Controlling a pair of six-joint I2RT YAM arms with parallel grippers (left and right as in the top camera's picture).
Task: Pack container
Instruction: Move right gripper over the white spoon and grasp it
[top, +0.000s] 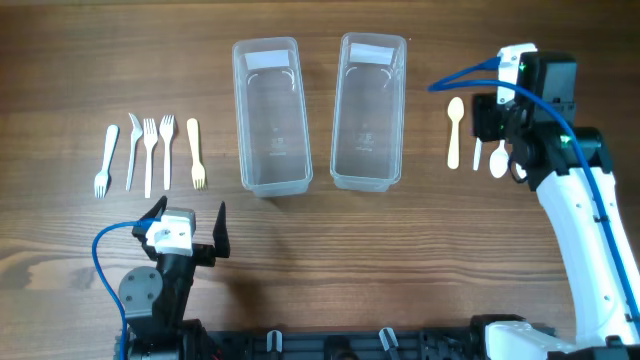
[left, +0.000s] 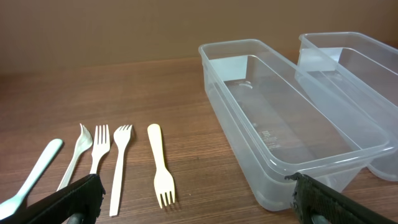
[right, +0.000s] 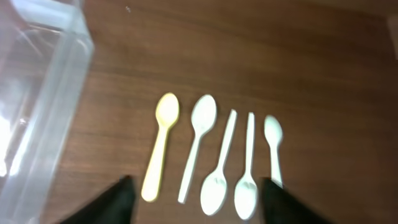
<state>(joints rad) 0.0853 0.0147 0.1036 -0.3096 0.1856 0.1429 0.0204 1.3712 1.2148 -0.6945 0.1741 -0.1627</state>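
Two clear plastic containers stand empty side by side at the table's middle, the left one (top: 272, 115) and the right one (top: 368, 110). Several forks lie in a row at the left, white ones (top: 149, 155) and a yellow fork (top: 197, 153). Several spoons lie at the right, a yellow spoon (top: 455, 130) and white ones (top: 498, 160). My left gripper (top: 190, 225) is open and empty, near the front edge, below the forks. My right gripper (top: 497, 122) is open and empty, hovering over the spoons (right: 214, 186). The right wrist view is blurred.
The left wrist view shows the yellow fork (left: 160, 163), the white forks (left: 118, 165) and the left container (left: 249, 53) close ahead of my left gripper (left: 199, 208). The right container's wall (right: 56, 106) stands left of the spoons.
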